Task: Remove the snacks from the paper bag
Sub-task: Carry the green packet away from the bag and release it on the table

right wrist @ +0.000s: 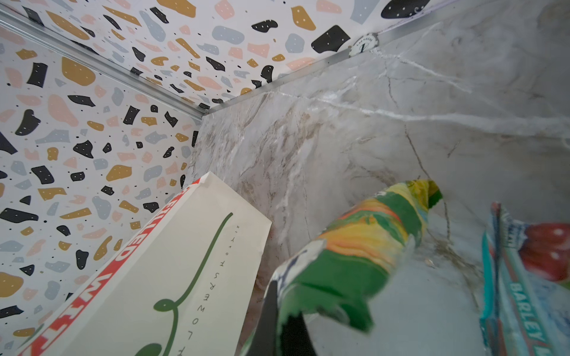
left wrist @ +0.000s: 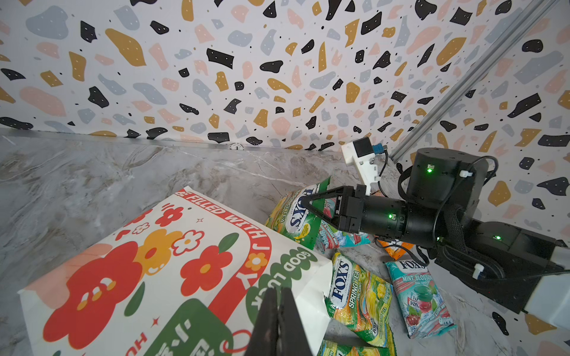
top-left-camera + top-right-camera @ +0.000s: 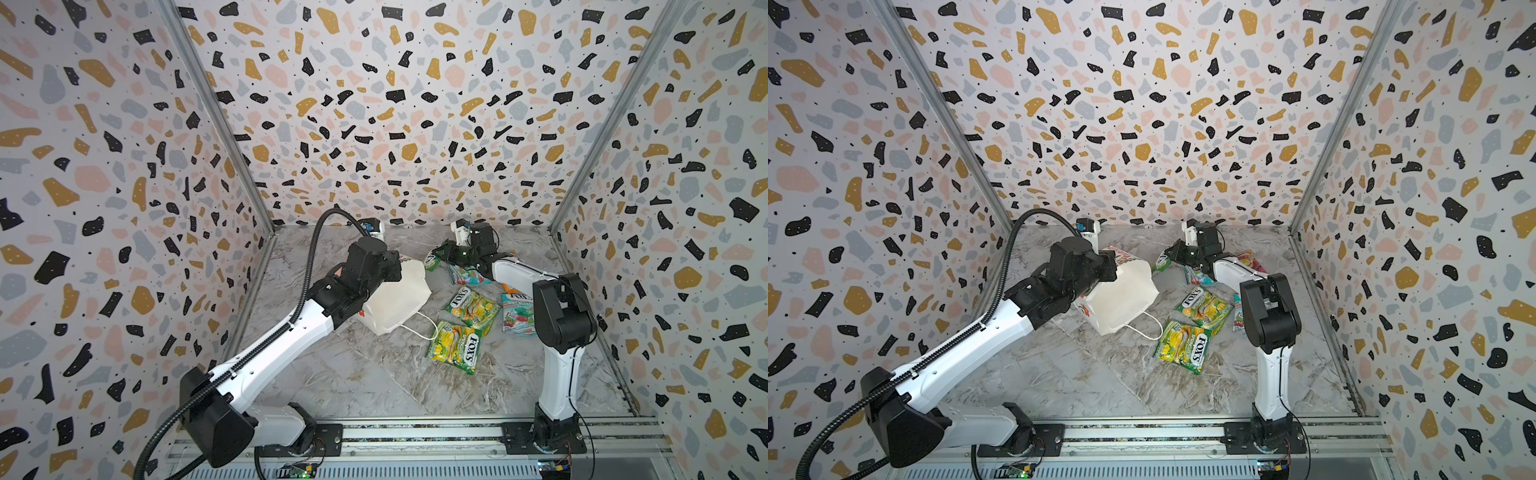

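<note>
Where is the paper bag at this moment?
In both top views the paper bag is left of centre on the marble table, gripped by the left gripper. A green-yellow packet lies just to its right.

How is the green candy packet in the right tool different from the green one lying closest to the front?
The held packet is pinched in the shut right tool; no tool holds the front packet. The held packet is bent and curled; the front packet lies flat on the table. The held packet is far back; the front packet is nearer the front. Both are green-yellow and marked FOX'S.
</note>
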Available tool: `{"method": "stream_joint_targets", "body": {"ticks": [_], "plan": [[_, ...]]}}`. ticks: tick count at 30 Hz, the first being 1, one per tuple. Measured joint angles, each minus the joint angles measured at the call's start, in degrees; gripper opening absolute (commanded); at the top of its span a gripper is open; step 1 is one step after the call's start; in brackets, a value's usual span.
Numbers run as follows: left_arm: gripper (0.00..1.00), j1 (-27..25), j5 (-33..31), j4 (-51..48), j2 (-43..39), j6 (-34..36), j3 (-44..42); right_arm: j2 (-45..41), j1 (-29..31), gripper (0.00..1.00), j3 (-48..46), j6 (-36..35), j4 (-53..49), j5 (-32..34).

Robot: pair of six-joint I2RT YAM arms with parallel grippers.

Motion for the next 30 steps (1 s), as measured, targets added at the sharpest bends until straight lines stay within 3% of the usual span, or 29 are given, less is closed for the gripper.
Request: {"method": "stream_joint_targets", "body": {"ticks": [12, 15, 23, 30], "plan": [[0.00, 0.0, 0.2, 0.0, 0.0, -0.2, 0.0, -1.0, -0.5, 0.08, -13.8, -0.7, 3.0, -0.4], [0.00, 0.0, 0.2, 0.0, 0.0, -0.2, 0.0, -1.7, -0.6, 0.15, -14.8, -1.0, 3.3, -0.3], [0.00, 0.0, 0.4, 0.1, 0.1, -0.2, 0.0, -4.6, -0.7, 0.46, -15.2, -2.8, 3.3, 1.1], [0.00, 0.0, 0.5, 0.1, 0.1, -0.2, 0.0, -13.4, -0.9, 0.54, -19.4, -6.1, 0.1, 5.5]]}}
